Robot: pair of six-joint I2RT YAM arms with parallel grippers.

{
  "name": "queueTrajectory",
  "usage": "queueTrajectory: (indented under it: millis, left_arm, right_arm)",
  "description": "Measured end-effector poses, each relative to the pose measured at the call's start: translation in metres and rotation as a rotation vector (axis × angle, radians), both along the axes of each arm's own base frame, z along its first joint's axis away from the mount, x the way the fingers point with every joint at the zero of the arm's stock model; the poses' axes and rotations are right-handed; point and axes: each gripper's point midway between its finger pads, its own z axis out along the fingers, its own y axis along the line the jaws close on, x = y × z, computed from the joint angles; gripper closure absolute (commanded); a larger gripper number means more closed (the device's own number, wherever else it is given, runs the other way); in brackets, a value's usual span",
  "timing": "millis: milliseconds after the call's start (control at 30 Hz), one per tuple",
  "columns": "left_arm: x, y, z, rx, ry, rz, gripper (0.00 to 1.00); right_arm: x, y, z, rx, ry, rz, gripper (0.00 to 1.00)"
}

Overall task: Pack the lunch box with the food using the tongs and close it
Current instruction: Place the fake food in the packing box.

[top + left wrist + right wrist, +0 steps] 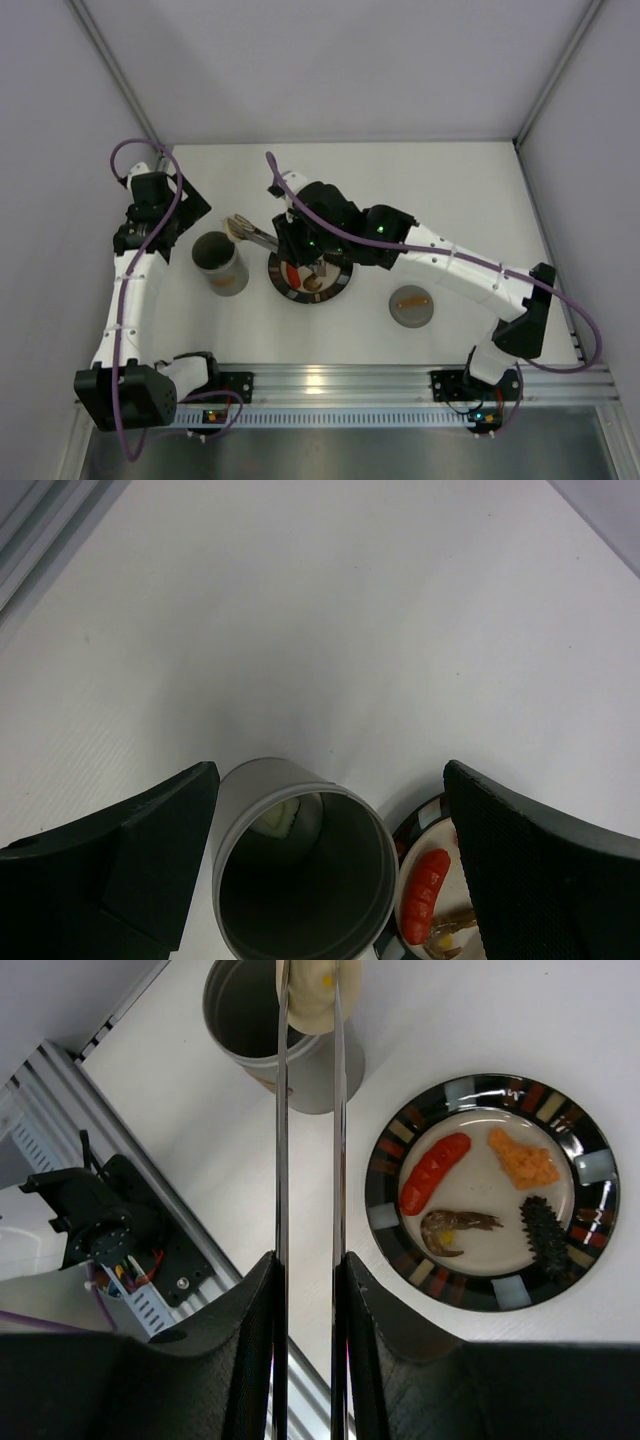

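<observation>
The grey lunch box (220, 262) stands open, left of the black-rimmed plate (343, 283). My right gripper (310, 1270) is shut on the silver tongs (282, 1110), which pinch a white rounded lump (315, 1005) over the lunch box (235, 1010) rim. On the plate (590, 1165) lie a red sausage (434, 1172), an orange piece (523, 1160), a brown shrimp-like bit (455, 1230) and a dark bumpy piece (548, 1232). My left gripper (330, 775) is open, its fingers (130, 870) apart in the air behind and left of the lunch box (305, 780). A pale piece (280, 817) shows inside it.
The round grey lid (411, 305) with its orange-brown handle lies on the table right of the plate. An aluminium rail (330, 385) runs along the near edge. Grey walls enclose the table on the left, back and right.
</observation>
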Motion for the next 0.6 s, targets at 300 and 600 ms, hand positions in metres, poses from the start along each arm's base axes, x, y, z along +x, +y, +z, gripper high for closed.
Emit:
queueTrajectory:
  millis: [300, 600]
  left_arm:
    - [0.005, 0.000, 0.017, -0.001, -0.040, 0.003, 0.01]
    - [0.005, 0.000, 0.017, -0.001, -0.040, 0.003, 0.01]
  right_arm:
    - [-0.020, 0.040, -0.011, -0.008, 0.027, 0.104, 0.80]
    - [-0.019, 0.052, -0.038, -0.053, 0.057, 0.118, 0.77]
